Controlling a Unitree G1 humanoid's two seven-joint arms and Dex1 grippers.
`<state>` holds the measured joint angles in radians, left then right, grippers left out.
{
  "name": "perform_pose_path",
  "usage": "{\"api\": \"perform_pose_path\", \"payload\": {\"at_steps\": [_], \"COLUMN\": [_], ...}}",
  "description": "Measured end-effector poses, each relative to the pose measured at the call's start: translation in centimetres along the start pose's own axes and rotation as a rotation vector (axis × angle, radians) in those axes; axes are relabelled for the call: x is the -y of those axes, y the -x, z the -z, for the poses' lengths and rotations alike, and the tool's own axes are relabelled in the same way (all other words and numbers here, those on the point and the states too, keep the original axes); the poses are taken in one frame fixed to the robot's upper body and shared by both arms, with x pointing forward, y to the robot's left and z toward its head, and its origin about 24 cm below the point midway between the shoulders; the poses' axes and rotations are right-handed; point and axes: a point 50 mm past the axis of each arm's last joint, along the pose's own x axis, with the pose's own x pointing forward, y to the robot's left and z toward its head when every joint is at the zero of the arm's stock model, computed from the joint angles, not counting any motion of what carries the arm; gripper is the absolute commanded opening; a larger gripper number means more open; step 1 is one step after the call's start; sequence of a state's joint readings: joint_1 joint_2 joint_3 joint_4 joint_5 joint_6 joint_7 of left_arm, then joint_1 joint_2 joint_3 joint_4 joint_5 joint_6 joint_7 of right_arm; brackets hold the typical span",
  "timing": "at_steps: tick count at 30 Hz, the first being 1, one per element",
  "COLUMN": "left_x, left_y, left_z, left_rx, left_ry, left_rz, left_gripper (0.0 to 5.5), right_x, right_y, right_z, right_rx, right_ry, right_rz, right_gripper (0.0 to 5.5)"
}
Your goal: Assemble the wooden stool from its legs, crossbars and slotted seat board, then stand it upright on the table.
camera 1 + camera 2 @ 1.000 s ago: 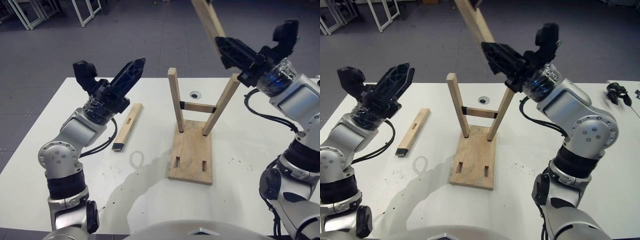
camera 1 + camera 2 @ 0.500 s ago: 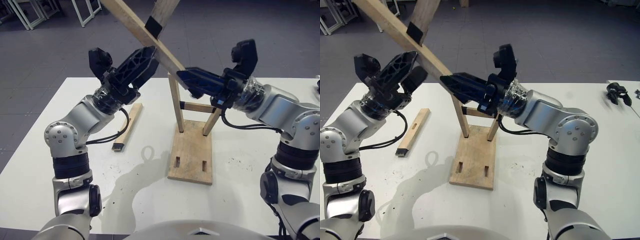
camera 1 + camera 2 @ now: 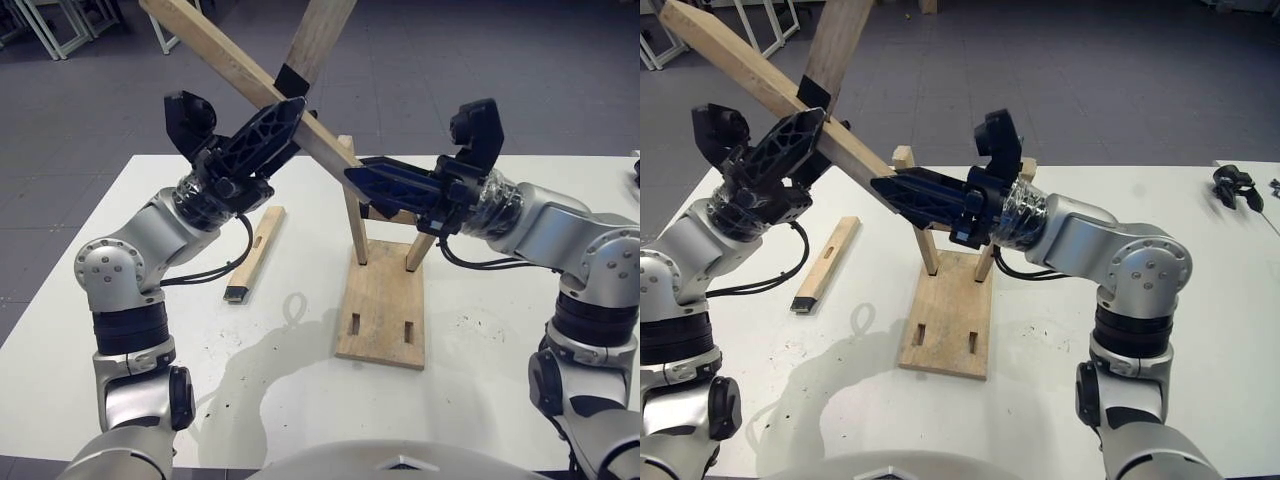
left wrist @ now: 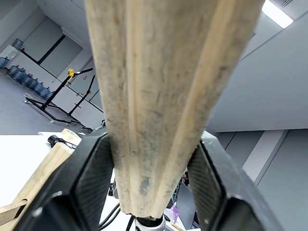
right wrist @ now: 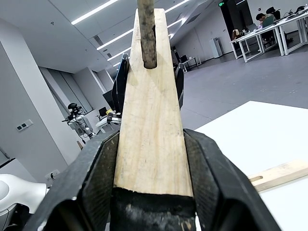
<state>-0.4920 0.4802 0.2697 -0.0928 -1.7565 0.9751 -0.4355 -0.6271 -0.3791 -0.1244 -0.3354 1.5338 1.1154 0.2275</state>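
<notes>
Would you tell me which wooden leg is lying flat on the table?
The loose slotted leg left of the seat board. Two standing legs sit upright in it; the held leg is aloft.

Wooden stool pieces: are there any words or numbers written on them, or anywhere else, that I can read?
Held wooden leg, seat board and loose leg on the table: no words or numbers.
Green ceiling sign in the right wrist view: too small to read.

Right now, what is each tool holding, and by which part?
Both hold one raised wooden leg: the right tool grips its lower end, the left tool its middle, beside the black-tipped crossbar.
</notes>
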Motion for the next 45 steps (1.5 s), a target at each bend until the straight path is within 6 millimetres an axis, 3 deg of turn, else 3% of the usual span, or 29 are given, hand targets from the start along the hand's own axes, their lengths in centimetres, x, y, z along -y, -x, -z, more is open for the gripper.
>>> {"api": "perform_pose_path", "payload": {"at_steps": [2, 3, 8, 11, 15, 18, 25, 33, 40, 45], "left_x": [0.0, -0.1, 0.0, 0.1, -0.4, -1.1, -4.4, -6.0, -6.9, -7.0], "left_y": [0.0, 0.0, 0.5, 1.5, 2.9, 3.5, 4.1, 6.0, 6.5, 6.0], "left_z": [0.0, 0.1, -0.6, -0.6, 1.2, 2.6, 7.0, 9.4, 10.8, 10.9], "left_rx": [-0.003, -0.006, 0.007, -0.044, -0.210, -0.308, -0.583, -0.672, -0.720, -0.821], "left_ry": [-0.002, -0.005, -0.040, -0.109, -0.231, -0.335, -0.511, -0.507, -0.555, -0.729], "left_rz": [-0.003, -0.008, -0.028, -0.075, -0.133, -0.132, -0.037, 0.001, 0.040, 0.090], "left_gripper": [2.14, 2.14, 2.13, 2.12, 2.11, 2.11, 2.10, 2.10, 2.07, 2.05], "right_x": [0.0, 0.1, 0.5, 1.0, 1.7, 2.2, 4.2, 5.4, 5.8, 6.0], "right_y": [0.1, 0.2, 1.1, 2.9, 7.1, 8.4, 8.8, 8.8, 9.3, 10.5], "right_z": [0.1, 0.1, 0.5, 1.6, 3.8, 5.0, 9.3, 12.2, 12.5, 11.5], "right_rx": [-0.001, -0.003, -0.062, -0.133, -0.304, -0.450, -0.845, -0.945, -0.983, -0.928], "right_ry": [-0.002, -0.003, 0.027, 0.037, 0.036, 0.102, 0.439, 0.528, 0.533, 0.506], "right_rz": [0.001, 0.002, 0.041, 0.101, 0.211, 0.245, 0.279, 0.268, 0.257, 0.351], "right_gripper": [2.01, 2.38, 3.19, 3.20, 3.20, 3.20, 3.20, 3.20, 3.20, 3.20]}}
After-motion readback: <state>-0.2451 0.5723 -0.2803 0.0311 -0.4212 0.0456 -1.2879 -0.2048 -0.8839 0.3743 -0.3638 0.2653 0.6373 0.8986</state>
